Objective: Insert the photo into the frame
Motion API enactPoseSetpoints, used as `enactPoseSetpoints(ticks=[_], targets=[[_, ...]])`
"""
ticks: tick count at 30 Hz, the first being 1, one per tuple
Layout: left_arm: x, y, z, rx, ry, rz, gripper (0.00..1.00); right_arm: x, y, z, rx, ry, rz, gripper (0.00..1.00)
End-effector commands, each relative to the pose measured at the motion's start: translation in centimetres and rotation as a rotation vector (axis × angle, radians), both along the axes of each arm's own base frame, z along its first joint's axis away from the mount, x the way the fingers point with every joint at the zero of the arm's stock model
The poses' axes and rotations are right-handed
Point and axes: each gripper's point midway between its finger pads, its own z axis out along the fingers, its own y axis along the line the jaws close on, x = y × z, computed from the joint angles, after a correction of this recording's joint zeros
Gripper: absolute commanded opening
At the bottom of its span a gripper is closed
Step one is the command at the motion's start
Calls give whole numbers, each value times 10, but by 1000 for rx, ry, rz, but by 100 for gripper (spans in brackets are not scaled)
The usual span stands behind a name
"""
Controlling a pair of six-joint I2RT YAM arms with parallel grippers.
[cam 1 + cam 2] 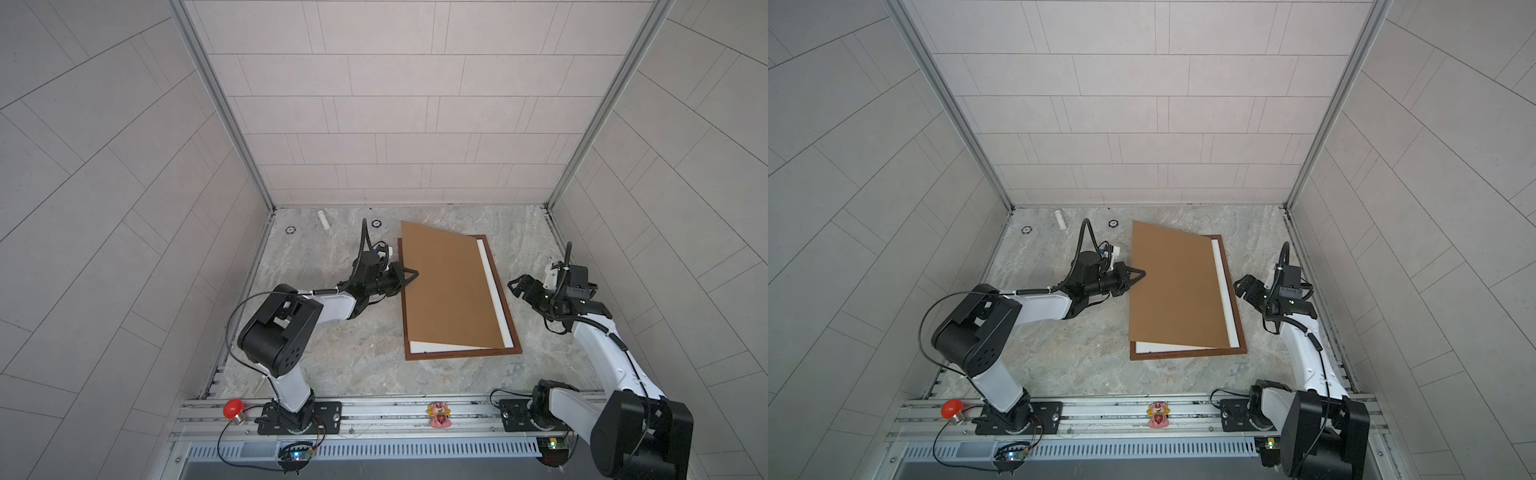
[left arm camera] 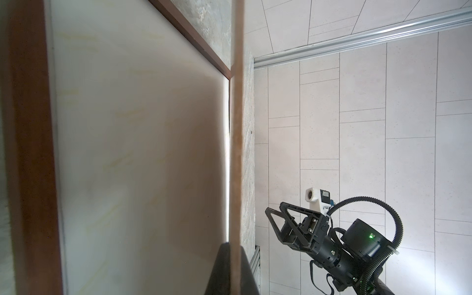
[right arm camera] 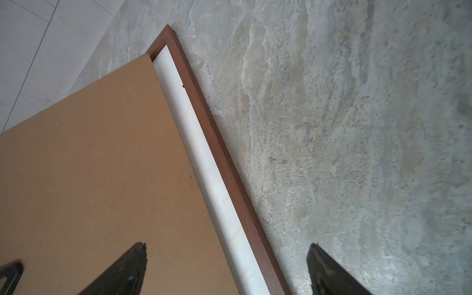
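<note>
My left gripper (image 1: 412,276) clamps the board's (image 1: 449,291) edge, holding it tilted over the frame (image 3: 219,153), while my right gripper (image 1: 515,284) hangs wide open beside the frame.

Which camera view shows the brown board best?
Both top views: the whole brown board is seen there, askew over the frame. The left wrist view shows only its thin edge; the right wrist view shows only one corner region.

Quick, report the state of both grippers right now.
Left gripper: shut on an edge of the backing board.
Right gripper: open, holding nothing, beside the frame.
</note>
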Motion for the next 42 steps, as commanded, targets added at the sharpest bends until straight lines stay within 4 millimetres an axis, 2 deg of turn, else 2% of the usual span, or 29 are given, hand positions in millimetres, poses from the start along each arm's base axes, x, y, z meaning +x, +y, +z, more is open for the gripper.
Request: enactPoseSetpoints(ticks=[1, 9, 11, 18, 23, 26, 36, 42], targets=[[14, -16, 40, -85, -146, 5, 0, 4, 1, 0, 4, -20, 14, 94], [16, -20, 19, -89, -125, 3, 0, 4, 3, -9, 18, -4, 35, 94], [14, -20, 12, -70, -123, -6, 0, -3, 5, -22, 29, 26, 38, 93], [9, -19, -13, 6, -111, -22, 0, -2, 10, -33, 67, 57, 57, 93], [14, -22, -21, -45, -107, -7, 0, -2, 15, -45, 105, 103, 75, 92], [16, -20, -26, -45, -109, 11, 0, -2, 21, -47, 127, 112, 114, 91], [17, -16, -44, 60, -117, 6, 0, -4, 21, -48, 115, 119, 126, 91], [9, -13, -66, 130, -100, -28, 2, -12, 23, -55, 116, 137, 133, 90]])
